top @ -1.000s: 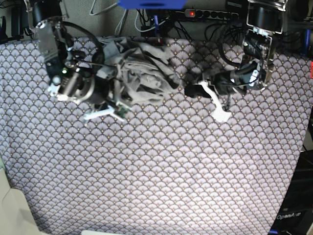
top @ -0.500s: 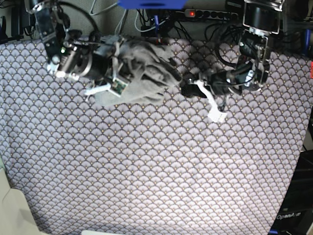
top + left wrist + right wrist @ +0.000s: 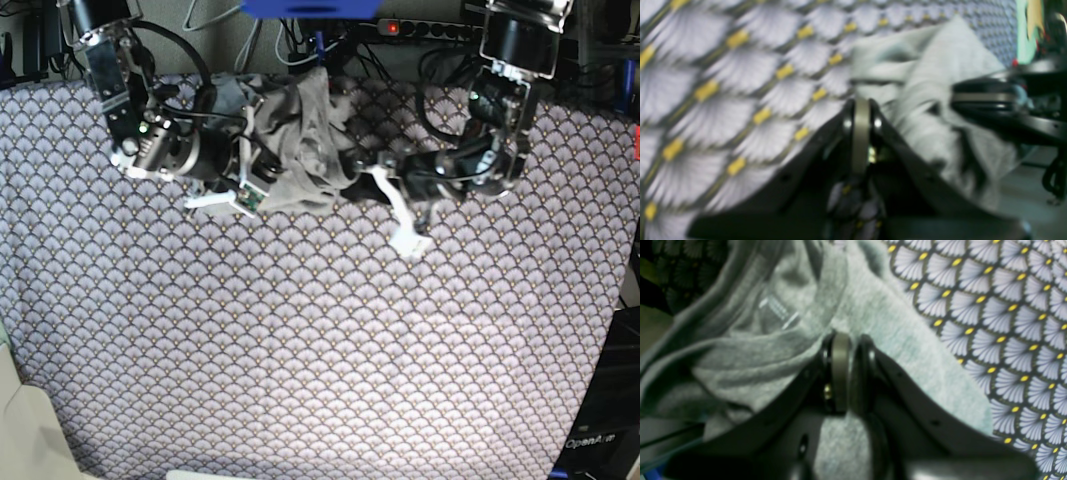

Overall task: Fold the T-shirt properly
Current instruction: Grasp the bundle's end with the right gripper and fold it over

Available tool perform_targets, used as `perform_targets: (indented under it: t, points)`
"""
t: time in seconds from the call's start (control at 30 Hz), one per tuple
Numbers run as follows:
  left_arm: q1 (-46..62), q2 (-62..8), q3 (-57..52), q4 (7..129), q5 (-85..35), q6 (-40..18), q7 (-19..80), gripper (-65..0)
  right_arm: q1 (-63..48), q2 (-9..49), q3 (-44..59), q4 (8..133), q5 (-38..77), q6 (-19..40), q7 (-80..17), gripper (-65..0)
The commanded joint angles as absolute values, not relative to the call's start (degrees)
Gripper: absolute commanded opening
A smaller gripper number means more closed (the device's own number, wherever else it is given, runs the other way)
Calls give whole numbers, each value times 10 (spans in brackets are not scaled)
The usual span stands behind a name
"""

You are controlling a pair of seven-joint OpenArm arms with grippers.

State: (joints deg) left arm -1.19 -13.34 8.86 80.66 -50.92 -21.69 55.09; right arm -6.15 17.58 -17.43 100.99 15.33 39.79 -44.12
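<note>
The light grey T-shirt (image 3: 305, 135) lies crumpled in a heap at the back middle of the table. My right gripper (image 3: 262, 160) is at its left side. In the right wrist view it (image 3: 848, 340) is shut on a fold of the T-shirt (image 3: 893, 336) near the collar label. My left gripper (image 3: 362, 185) is at the heap's right edge. In the blurred left wrist view it (image 3: 861, 101) is shut with its tips just before the T-shirt (image 3: 940, 100), and I see no fabric between the jaws.
The purple-white scallop-patterned cloth (image 3: 320, 350) covers the table. A power strip and cables (image 3: 430, 30) run along the back edge. A beige object (image 3: 20, 430) sits at the front left corner. The table's right edge (image 3: 625, 300) drops off.
The right arm has swung back up and then slightly down, dragging and bunching the shirt. The left gripper has moved left, closer to the shirt's right edge.
</note>
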Motion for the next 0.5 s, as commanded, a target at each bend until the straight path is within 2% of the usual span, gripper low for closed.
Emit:
perform_targets:
  t: [0.0, 0.2, 0.47]
  points:
    - [-22, -136, 102, 827, -521, -224, 545, -650, -56, 184, -171, 1029, 158, 400, -434, -599]
    - [-36, -152, 160, 849, -521, -224, 545, -650, -60, 199, -166, 1089, 106, 400, -435, -601]
    - [-31, -200, 128, 848, -525, -224, 544, -650, -79, 186, -165, 1095, 5, 400, -432, -602]
